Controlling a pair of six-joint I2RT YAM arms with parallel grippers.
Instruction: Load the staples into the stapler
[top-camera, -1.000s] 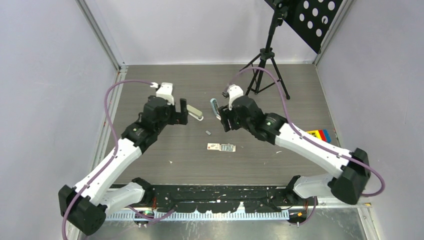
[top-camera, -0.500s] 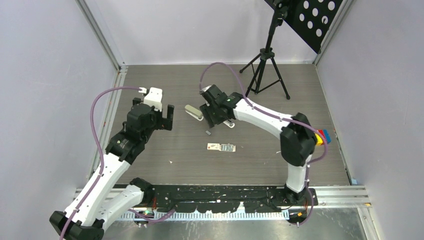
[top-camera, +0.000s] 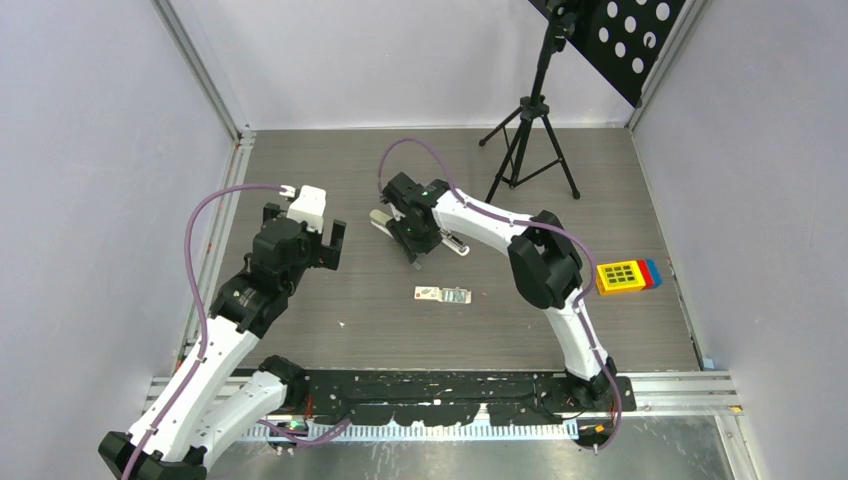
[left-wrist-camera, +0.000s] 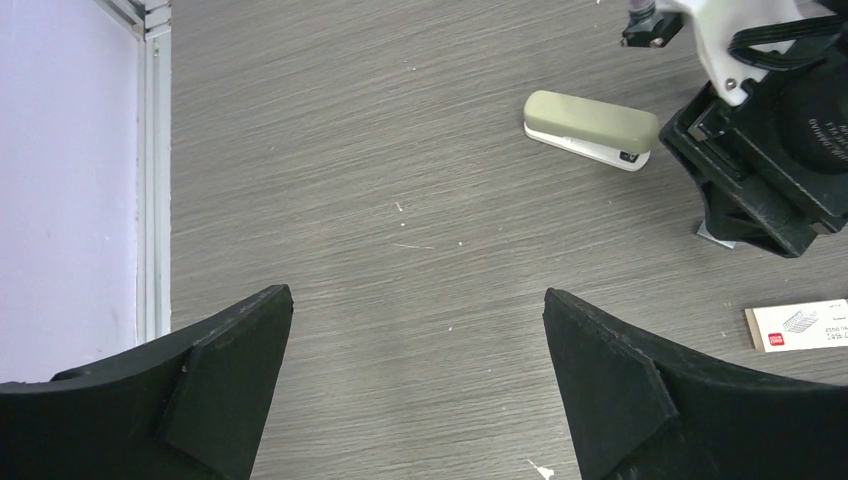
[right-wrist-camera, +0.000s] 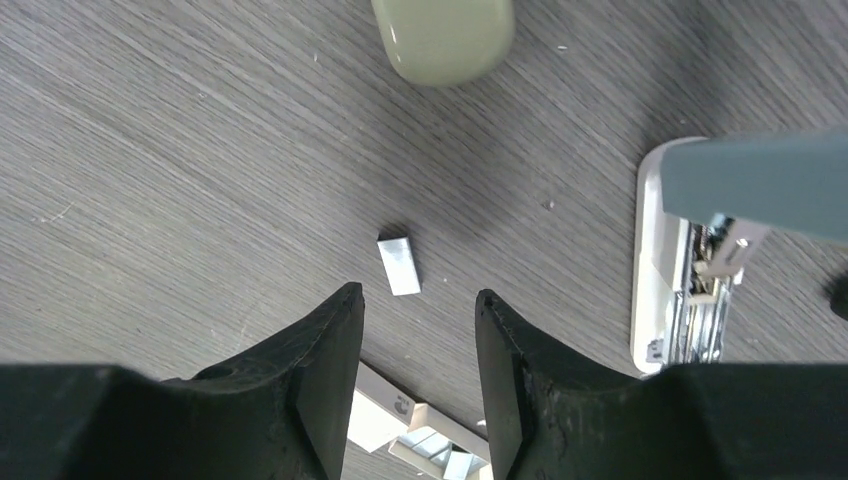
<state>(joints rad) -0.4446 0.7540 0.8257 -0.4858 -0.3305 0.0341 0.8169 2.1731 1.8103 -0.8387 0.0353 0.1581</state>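
Observation:
The staples' white box (top-camera: 442, 294) lies open on the table, with silvery strips showing in it in the right wrist view (right-wrist-camera: 415, 432). One loose staple strip (right-wrist-camera: 400, 265) lies just ahead of my right gripper (right-wrist-camera: 418, 300), which is half open and empty above the table. An olive stapler (top-camera: 385, 222) lies shut. It also shows in the left wrist view (left-wrist-camera: 590, 128). A second stapler (right-wrist-camera: 690, 270), white with a blue-grey top, lies open to the right. My left gripper (left-wrist-camera: 415, 300) is wide open and empty, well left of the olive stapler.
A black tripod (top-camera: 525, 140) stands at the back right. A yellow block (top-camera: 620, 275) lies at the right. A metal rail (left-wrist-camera: 155, 170) runs along the table's left edge, beside the wall.
My left gripper drew back left. My right arm swung left, came down and is now closing over the loose strip.

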